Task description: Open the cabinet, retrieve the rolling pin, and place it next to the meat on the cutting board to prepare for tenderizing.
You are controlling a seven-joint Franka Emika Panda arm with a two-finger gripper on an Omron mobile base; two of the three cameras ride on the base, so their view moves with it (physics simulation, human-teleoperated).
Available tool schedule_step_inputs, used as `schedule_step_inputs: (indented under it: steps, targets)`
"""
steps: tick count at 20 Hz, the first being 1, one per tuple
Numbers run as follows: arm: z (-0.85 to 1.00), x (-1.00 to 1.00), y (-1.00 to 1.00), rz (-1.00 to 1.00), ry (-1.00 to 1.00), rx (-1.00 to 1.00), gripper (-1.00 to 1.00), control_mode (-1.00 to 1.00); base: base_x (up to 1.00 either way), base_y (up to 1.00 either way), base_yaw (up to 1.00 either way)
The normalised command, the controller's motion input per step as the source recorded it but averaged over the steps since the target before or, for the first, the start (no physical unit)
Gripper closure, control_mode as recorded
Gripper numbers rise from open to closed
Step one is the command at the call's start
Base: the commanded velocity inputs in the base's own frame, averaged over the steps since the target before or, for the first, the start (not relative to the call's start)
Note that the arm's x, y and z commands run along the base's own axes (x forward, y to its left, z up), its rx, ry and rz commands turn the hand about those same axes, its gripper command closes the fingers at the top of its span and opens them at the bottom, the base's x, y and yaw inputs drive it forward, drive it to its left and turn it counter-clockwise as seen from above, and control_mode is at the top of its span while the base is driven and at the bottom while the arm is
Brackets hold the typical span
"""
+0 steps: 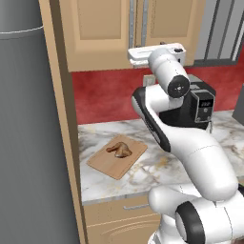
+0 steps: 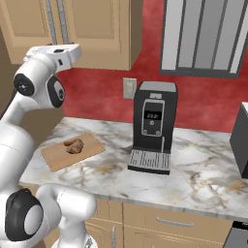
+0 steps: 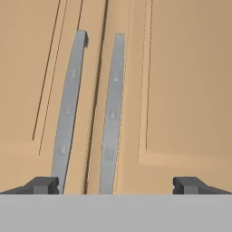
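Observation:
The cabinet [image 1: 100, 33] hangs above the counter with both doors shut. Its two silver bar handles [image 3: 68, 113] [image 3: 112, 113] run side by side along the middle seam. My gripper [image 3: 116, 186] is open and faces the doors close up, level with the handles' lower ends, holding nothing. The right handle lies between my fingertips [image 3: 43, 185], and the left handle rises just above the left tip. On the counter lies the cutting board [image 1: 112, 164] with the meat [image 1: 120, 150] on it, also the board [image 2: 58, 157] and meat [image 2: 74, 146] from the right. The rolling pin is out of view.
A black coffee machine [image 2: 152, 128] stands on the marble counter [image 2: 203, 169] right of the board. A tall grey fridge [image 1: 28, 143] and a tan side panel close off the left. Grey window blinds [image 2: 203, 38] hang at the right, with a red wall behind.

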Motion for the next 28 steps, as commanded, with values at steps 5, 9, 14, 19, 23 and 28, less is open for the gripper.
schedule_step_inputs:
  steps: [5, 9, 14, 19, 23, 28]
  targets:
    - [0.0, 0.24, 0.0, 0.0, -0.01, 0.0, -1.0, -1.0, 0.0, 0.0, 0.0]
    - [0.0, 0.29, 0.0, 0.0, -0.01, 0.0, -1.0, -1.0, 0.0, 0.0, 0.0]
    - [0.0, 0.31, 0.07, 0.0, -0.01, 0.0, -1.0, -1.0, 0.0, 0.0, 0.0]
    - [0.0, 0.36, 0.18, 0.0, -0.01, 0.0, -1.0, -1.0, 0.0, 0.0, 0.0]
    - [0.0, 0.35, 0.14, 0.0, 0.0, 0.0, -1.0, -1.0, 0.0, 0.0, 0.0]
    - [0.0, 0.33, 0.05, 0.0, 0.0, 0.0, -1.0, -1.0, 0.0, 0.0, 0.0]
